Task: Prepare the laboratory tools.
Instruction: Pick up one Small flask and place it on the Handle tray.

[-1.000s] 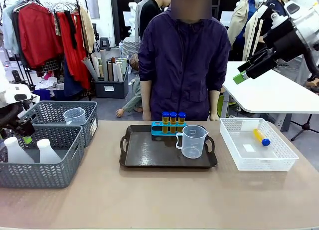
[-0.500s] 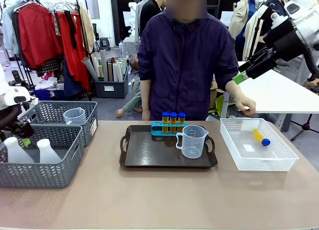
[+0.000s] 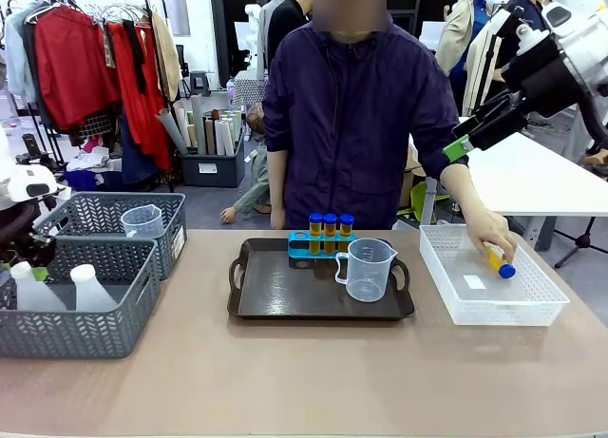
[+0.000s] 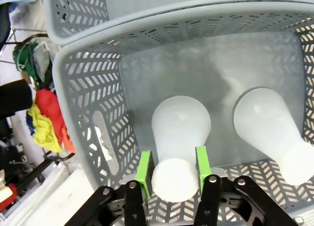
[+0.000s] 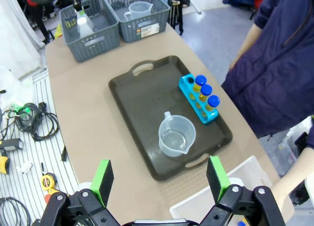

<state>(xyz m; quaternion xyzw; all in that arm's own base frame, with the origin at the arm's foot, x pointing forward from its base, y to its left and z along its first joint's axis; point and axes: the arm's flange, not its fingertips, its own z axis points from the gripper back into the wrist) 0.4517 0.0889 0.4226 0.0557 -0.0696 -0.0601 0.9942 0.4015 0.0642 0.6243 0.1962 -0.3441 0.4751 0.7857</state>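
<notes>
Two translucent white conical flasks (image 3: 90, 288) stand in the near grey basket (image 3: 76, 335). My left gripper (image 4: 172, 174) reaches down into that basket, its green pads closing on either side of the left flask's (image 4: 179, 133) neck; the second flask (image 4: 267, 123) stands beside it. Three blue-capped amber tubes (image 3: 330, 225) sit in a blue rack at the back of the dark tray (image 3: 285, 300), with a clear handled beaker (image 3: 368, 269) next to them. A person's hand (image 3: 489, 234) touches another amber tube (image 3: 500, 263) in the white mesh basket (image 3: 532, 314). My right gripper (image 3: 465, 142) hangs open high at the right.
A second grey basket (image 3: 176, 215) behind the first holds another clear beaker (image 3: 142, 219). From the right wrist view, the tray (image 5: 142, 98), beaker (image 5: 176, 135) and tube rack (image 5: 202, 98) lie far below. The person stands at the table's far edge.
My left gripper's jaws are closing onto the flask's neck. The person's hand has come down into the white mesh basket onto the tube. The right arm has stayed still.
</notes>
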